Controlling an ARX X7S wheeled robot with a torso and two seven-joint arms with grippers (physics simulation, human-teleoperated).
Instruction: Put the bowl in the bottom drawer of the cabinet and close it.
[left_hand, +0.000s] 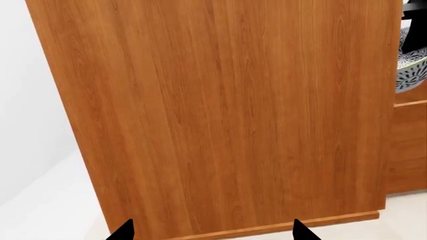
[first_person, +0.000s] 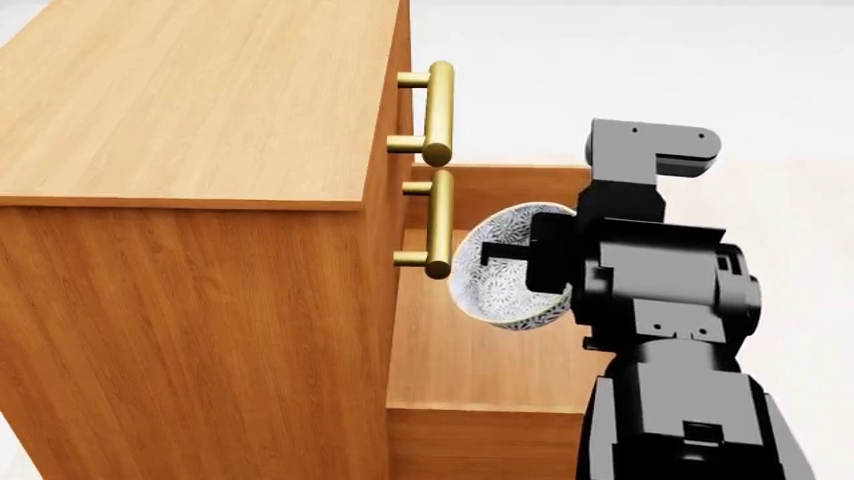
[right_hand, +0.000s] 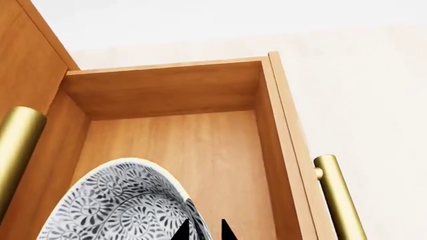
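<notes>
The white bowl (first_person: 505, 270) with a grey-blue floral pattern hangs tilted on its side over the open bottom drawer (first_person: 474, 430) of the orange-brown cabinet (first_person: 200, 110). My right gripper (right_hand: 204, 231) is shut on the bowl (right_hand: 113, 205), one fingertip on each side of its rim. Below it the right wrist view shows the drawer's bare wooden floor (right_hand: 180, 150) and its brass handle (right_hand: 337, 195). My left gripper (left_hand: 213, 231) is open and holds nothing, facing the cabinet's side panel (left_hand: 220, 110). The bowl (left_hand: 410, 65) peeks in at that view's edge. The left arm is out of the head view.
Two brass bar handles (first_person: 434, 105) of the upper drawers stick out from the cabinet front, right beside the bowl. One of these handles (right_hand: 17, 145) shows close to the bowl in the right wrist view. Pale floor (first_person: 787, 120) lies around the cabinet.
</notes>
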